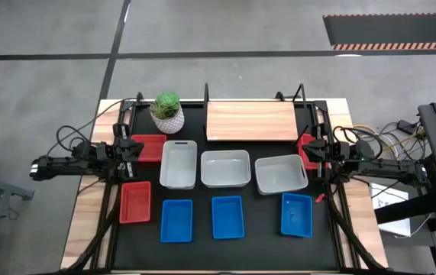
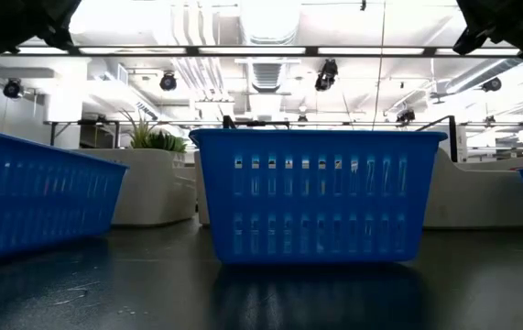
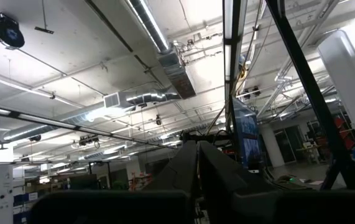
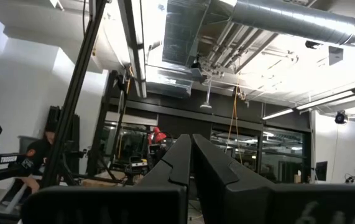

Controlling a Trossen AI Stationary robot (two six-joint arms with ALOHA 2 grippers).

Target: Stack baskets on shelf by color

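The light-brown wooden shelf [image 1: 252,121] stands at the table's far side with nothing on it. Three white-grey baskets [image 1: 178,163], [image 1: 225,169], [image 1: 281,174] stand in a row in the middle of the table. Three blue baskets [image 1: 176,220], [image 1: 227,217], [image 1: 297,215] stand in a row nearer the front; the middle one fills the low view [image 2: 316,197]. One red basket [image 1: 135,202] stands at the front left, and two others [image 1: 150,148], [image 1: 306,145] lie partly under the grippers. My left gripper [image 1: 135,150] and my right gripper [image 1: 314,150] are shut and empty, and both wrist views [image 3: 199,168], [image 4: 191,163] look up at the ceiling.
A white ribbed plant pot [image 1: 167,113] with a green plant stands at the far left, beside the shelf. Cables lie off the table's right side [image 1: 385,145]. Bare black tabletop [image 1: 256,248] lies in front of the blue baskets. A person shows far off in the room [image 4: 40,155].
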